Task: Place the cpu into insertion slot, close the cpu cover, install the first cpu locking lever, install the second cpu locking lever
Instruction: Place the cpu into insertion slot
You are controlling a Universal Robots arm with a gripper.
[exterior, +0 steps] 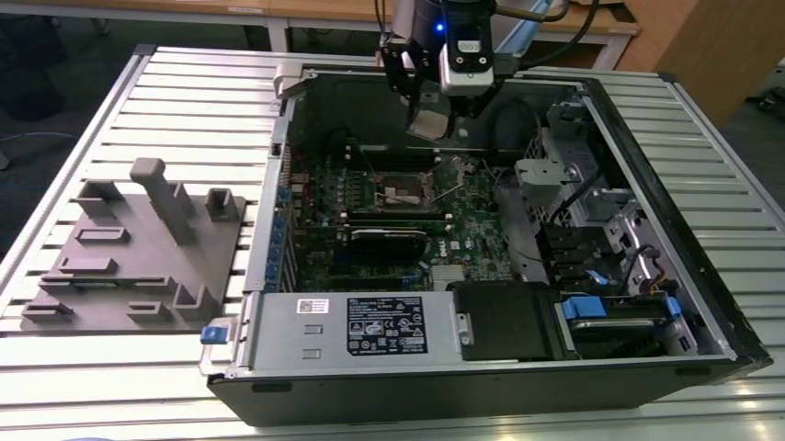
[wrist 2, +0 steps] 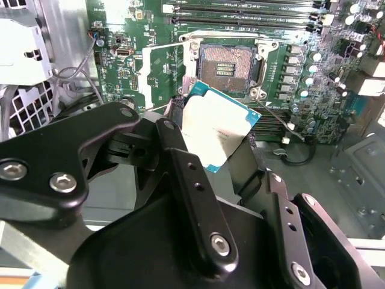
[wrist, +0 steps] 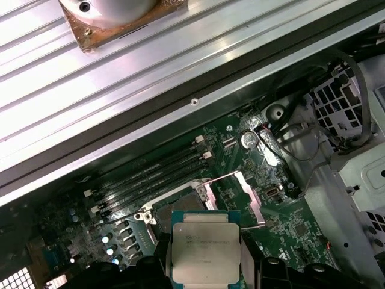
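The arm point(exterior: 460, 37) is reaching down from the top middle of the exterior view, its wrist pointing straight downward. Its gripper point(exterior: 431, 115) is hanging in the air, black fingers point(wrist 2: 175, 147) clamping a chip point(wrist 2: 218, 127) by its edges.

Exterior view high over the case point(exterior: 491, 395); both wrist views close above the insertion slot point(wrist 2: 227, 65)

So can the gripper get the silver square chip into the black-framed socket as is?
Probably yes: the gripper holds the silver square chip above the black-framed socket, whose thin metal cover frame stands open; nothing lies between.
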